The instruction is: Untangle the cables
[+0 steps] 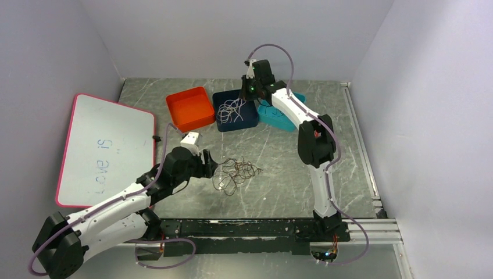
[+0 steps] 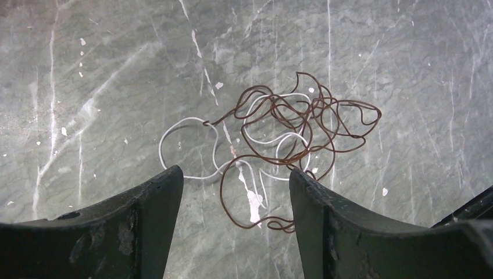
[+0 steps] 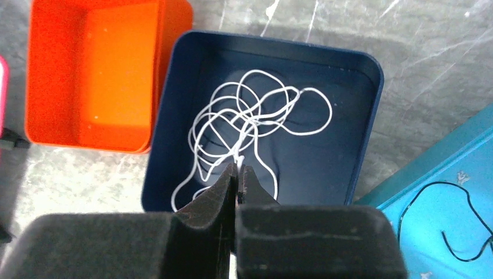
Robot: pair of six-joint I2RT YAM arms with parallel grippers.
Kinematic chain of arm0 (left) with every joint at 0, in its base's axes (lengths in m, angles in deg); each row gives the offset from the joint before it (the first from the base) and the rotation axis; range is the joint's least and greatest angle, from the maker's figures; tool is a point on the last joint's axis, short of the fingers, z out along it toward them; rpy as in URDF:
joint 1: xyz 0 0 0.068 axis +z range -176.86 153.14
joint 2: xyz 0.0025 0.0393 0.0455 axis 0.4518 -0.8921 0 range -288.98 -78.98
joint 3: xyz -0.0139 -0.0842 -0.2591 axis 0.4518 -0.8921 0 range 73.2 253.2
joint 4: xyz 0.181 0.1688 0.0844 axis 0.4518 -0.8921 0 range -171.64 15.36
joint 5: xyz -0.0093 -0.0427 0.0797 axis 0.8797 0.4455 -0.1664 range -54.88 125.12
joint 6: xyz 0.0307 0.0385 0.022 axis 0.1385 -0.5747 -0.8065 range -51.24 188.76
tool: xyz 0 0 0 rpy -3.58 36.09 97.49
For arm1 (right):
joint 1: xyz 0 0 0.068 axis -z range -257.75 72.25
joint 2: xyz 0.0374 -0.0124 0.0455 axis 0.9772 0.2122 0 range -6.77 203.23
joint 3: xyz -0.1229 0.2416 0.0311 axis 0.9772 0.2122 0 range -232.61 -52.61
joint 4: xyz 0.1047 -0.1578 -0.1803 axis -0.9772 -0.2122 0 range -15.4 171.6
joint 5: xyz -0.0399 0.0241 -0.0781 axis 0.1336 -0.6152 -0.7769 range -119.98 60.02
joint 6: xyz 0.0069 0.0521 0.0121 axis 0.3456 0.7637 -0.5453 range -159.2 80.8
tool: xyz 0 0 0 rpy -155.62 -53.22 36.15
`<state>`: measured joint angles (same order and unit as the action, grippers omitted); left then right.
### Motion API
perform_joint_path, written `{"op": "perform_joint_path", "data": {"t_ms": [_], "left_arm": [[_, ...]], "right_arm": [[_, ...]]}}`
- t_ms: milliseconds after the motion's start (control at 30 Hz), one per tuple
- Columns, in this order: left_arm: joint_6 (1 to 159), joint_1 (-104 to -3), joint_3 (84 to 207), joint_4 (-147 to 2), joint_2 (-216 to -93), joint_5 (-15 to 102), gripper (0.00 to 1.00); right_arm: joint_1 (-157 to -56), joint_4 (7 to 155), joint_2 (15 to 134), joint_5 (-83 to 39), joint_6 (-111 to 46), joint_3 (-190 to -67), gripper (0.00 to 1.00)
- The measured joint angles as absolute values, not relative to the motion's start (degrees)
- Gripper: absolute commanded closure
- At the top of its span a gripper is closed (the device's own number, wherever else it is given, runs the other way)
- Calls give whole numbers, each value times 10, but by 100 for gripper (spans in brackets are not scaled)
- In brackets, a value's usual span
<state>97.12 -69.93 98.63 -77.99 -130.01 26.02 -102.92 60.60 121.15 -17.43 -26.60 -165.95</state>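
A tangle of brownish-red cable (image 2: 302, 125) and white cable (image 2: 174, 125) lies on the grey table; it also shows in the top view (image 1: 235, 172). My left gripper (image 2: 235, 192) (image 1: 210, 164) is open and empty, well above the table at the tangle's left edge, a brown loop lying beyond its fingers. My right gripper (image 3: 239, 171) (image 1: 250, 87) is shut on a white cable (image 3: 250, 116) whose loops hang into the dark blue bin (image 3: 360, 116) (image 1: 218, 99). A black cable (image 3: 459, 221) lies in the teal bin (image 3: 407, 186).
An orange bin (image 1: 189, 108) stands left of the blue one, the teal bin (image 1: 278, 119) to its right. A pink-edged whiteboard (image 1: 104, 148) lies at the left. Walls close in the table on three sides.
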Motion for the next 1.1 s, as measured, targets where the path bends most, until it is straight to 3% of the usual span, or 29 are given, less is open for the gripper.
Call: {"op": "perform_joint_path", "data": {"t_ms": [600, 1100], "left_arm": [[987, -699, 986, -795, -1299, 241, 22], [1026, -699, 993, -860, -1274, 197, 20]], "right_arm": [[-1029, 585, 1305, -223, -309, -1673, 96], [-1029, 589, 1296, -241, -322, -1673, 67]]}}
